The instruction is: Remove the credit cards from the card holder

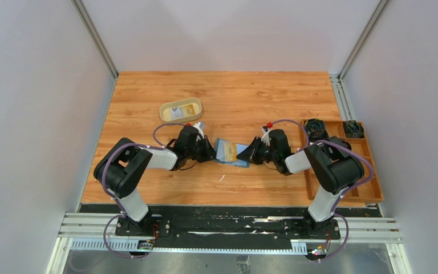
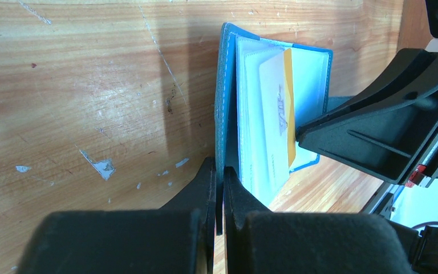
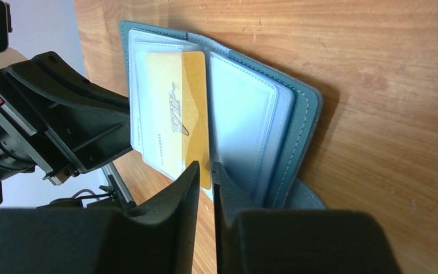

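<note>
The teal-blue card holder lies open on the wooden table between my two arms. My left gripper is shut on the edge of its cover, holding that flap upright. One yellow credit card sticks out of a clear inner sleeve, its part still under the sleeve looking pale. My right gripper has its tips on either side of the yellow card's lower corner. The jaws are nearly together, and a thin gap still shows between them. The right gripper's black body fills the right of the left wrist view.
A tan oval tray holding a pale card sits behind the left arm. A brown compartmented wooden box with dark items stands along the right edge of the table. Small white flecks mark the wood.
</note>
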Robot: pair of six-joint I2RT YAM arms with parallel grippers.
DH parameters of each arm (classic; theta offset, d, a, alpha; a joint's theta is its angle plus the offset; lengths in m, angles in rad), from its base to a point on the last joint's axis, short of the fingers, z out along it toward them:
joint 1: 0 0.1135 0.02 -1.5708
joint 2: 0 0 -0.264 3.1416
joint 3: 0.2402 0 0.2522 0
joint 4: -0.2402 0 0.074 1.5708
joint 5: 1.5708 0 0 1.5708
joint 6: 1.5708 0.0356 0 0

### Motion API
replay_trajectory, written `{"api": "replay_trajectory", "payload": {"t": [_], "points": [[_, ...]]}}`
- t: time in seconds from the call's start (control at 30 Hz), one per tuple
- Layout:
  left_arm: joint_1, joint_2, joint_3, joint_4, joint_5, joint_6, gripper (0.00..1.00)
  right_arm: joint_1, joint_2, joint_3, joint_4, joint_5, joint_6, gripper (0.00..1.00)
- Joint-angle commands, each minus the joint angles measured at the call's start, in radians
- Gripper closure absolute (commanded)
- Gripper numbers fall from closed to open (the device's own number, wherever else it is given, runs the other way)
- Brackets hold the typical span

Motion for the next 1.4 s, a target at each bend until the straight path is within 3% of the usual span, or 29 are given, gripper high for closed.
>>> {"api": "replay_trajectory", "payload": {"t": [0.0,0.13,0.27,0.83,1.03,1.37], "points": [[-0.02,0.065,-0.035,-0.184,-0.082,0.068,1.0,-0.016,0.008,-0.009,-0.013,0.009,-0.01,0.78],[-0.019,0.068,-0.038,-0.184,-0.082,0.068,1.0,-0.016,0.018,0.0,-0.02,0.002,-0.006,0.63],[-0.019,0.075,-0.039,-0.183,-0.083,0.069,1.0,-0.016,0.037,0.006,-0.022,-0.006,0.0,0.56],[-0.019,0.128,-0.036,-0.235,-0.133,0.085,1.0,-0.005,0.131,0.03,-0.003,-0.033,0.047,0.52],[-0.019,0.145,-0.028,-0.236,-0.132,0.088,1.0,-0.006,0.136,0.01,0.033,-0.026,0.064,0.73],[-0.018,0.149,-0.028,-0.236,-0.132,0.091,1.0,-0.014,0.127,-0.002,0.062,-0.031,0.073,1.0]]}}
